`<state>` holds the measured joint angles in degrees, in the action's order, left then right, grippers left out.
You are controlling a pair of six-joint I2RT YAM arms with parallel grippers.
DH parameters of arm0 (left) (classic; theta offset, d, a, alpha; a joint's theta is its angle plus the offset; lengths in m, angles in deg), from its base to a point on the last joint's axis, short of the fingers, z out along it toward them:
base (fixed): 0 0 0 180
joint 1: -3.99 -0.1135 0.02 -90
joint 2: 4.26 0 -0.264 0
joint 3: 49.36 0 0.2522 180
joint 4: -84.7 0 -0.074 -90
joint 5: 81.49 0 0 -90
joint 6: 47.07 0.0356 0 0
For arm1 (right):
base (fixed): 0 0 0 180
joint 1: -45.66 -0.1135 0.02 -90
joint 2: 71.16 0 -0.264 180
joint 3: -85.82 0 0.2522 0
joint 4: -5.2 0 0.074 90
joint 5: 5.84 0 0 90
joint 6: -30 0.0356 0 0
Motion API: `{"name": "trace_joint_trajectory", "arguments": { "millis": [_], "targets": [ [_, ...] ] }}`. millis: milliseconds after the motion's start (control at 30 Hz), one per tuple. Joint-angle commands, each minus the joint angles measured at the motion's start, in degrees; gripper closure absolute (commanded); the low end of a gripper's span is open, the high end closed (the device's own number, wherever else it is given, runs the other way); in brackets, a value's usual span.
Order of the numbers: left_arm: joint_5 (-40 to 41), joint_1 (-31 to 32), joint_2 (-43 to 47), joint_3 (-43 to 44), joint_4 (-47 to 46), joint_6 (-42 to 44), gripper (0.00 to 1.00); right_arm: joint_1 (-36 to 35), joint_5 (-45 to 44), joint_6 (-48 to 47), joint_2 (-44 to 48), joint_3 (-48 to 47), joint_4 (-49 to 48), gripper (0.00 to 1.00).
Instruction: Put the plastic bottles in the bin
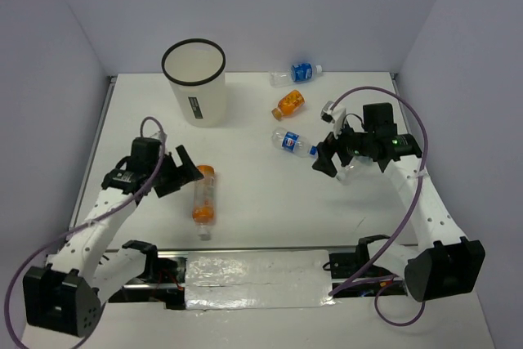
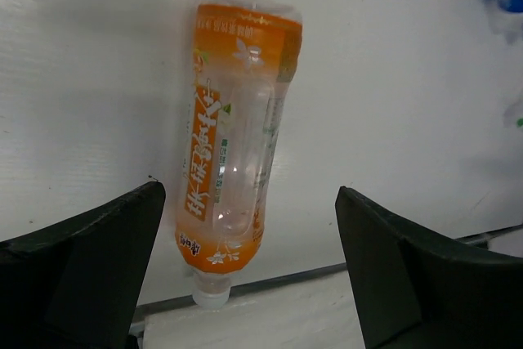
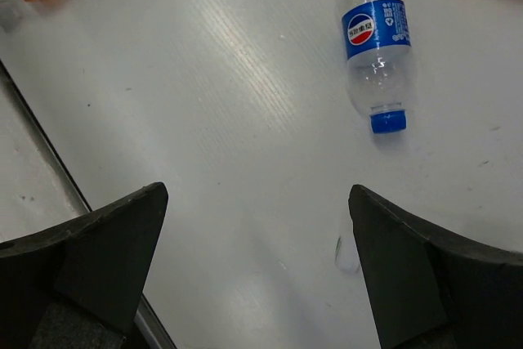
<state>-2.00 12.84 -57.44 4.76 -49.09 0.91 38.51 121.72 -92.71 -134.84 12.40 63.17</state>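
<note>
The white bin (image 1: 196, 87) with a black rim stands at the back left. An orange bottle (image 1: 204, 194) lies just right of my open, empty left gripper (image 1: 180, 173). In the left wrist view this bottle (image 2: 233, 145) lies ahead of the gripper (image 2: 249, 284), its cap towards the open jaws. My right gripper (image 1: 329, 155) is open and empty above the table. A blue-labelled bottle (image 1: 292, 143) lies just left of it and shows ahead in the right wrist view (image 3: 376, 38). A faint clear object with a green mark (image 3: 346, 252) lies by the right finger of the right gripper (image 3: 257, 271).
A second orange bottle (image 1: 289, 104) and a second blue-labelled bottle (image 1: 298, 73) lie at the back, right of the bin. A metal strip (image 1: 253, 279) runs along the near edge between the arm bases. Walls enclose the table on three sides.
</note>
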Motion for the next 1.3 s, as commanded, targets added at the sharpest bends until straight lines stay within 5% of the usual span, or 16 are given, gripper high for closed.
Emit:
{"name": "trace_joint_trajectory", "arguments": {
  "millis": [0, 467, 600, 633, 767, 1000, 1267],
  "targets": [
    [6.4, 6.0, -5.8, 2.8, 1.2, -1.5, 0.00, -0.2, 3.3, -0.7, -0.5, -0.1, -0.6, 0.00],
    [19.7, 17.0, -32.2, 11.0, -3.7, 0.2, 0.10, -0.3, 3.2, -0.1, -0.3, 2.4, -1.8, 0.00],
    [18.8, 17.7, -31.0, 12.2, -4.8, 0.9, 0.32, -0.3, 3.1, -0.6, 0.6, 3.1, -2.1, 0.00],
    [18.3, 17.9, -29.4, 12.8, -5.0, 1.0, 0.50, -0.2, 3.2, -1.1, 0.8, 3.2, -2.1, 0.00],
    [13.9, 17.8, -24.3, 15.8, -6.6, 1.8, 0.82, -0.3, 3.9, -2.2, 1.5, 3.8, -2.5, 0.00],
    [8.7, 17.8, -16.2, 28.4, -15.9, 4.0, 0.90, -0.2, 5.6, -2.2, 3.0, 3.0, -4.4, 0.00],
    [17.3, 11.4, -26.8, 50.9, -34.2, 11.1, 0.95, -0.2, 7.6, -1.7, 2.3, 0.9, -5.9, 0.00]
  ]
}}
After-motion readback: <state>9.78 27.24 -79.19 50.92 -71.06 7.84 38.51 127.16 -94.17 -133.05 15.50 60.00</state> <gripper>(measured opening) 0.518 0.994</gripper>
